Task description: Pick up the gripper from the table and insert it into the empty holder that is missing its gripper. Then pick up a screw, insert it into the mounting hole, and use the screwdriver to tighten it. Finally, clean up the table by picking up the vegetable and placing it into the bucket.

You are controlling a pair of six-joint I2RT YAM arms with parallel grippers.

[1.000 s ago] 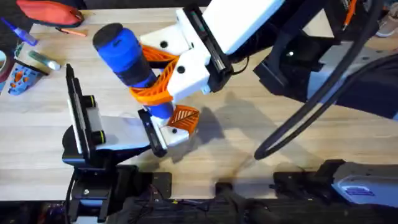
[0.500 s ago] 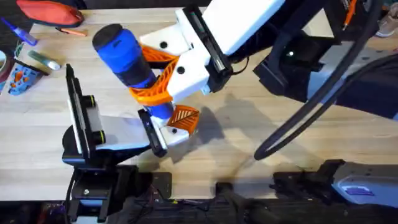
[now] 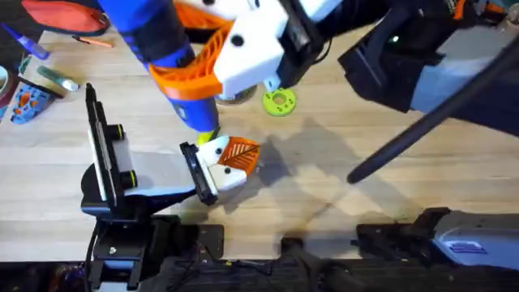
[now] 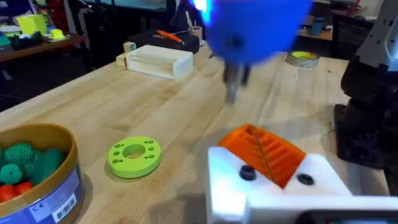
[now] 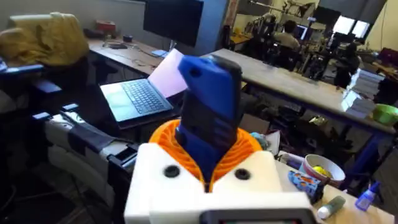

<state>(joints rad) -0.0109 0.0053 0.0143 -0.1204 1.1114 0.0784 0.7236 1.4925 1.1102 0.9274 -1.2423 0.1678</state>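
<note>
Now the screwdriver point(image 3: 162, 49) (right-held) has lifted higher.

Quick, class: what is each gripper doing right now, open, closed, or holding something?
Left gripper: closed, holding nothing.
Right gripper: closed on the blue screwdriver.

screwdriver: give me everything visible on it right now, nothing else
The screwdriver is a chunky bright-blue plastic pen shape with a darker middle band and a thin metal tip. The right end effector is shut on its body between orange ribbed pads. It hangs steeply tilted, tip down, over the white holder and its orange ribbed wedge. In the left wrist view the tip is clear of the wedge.
</note>
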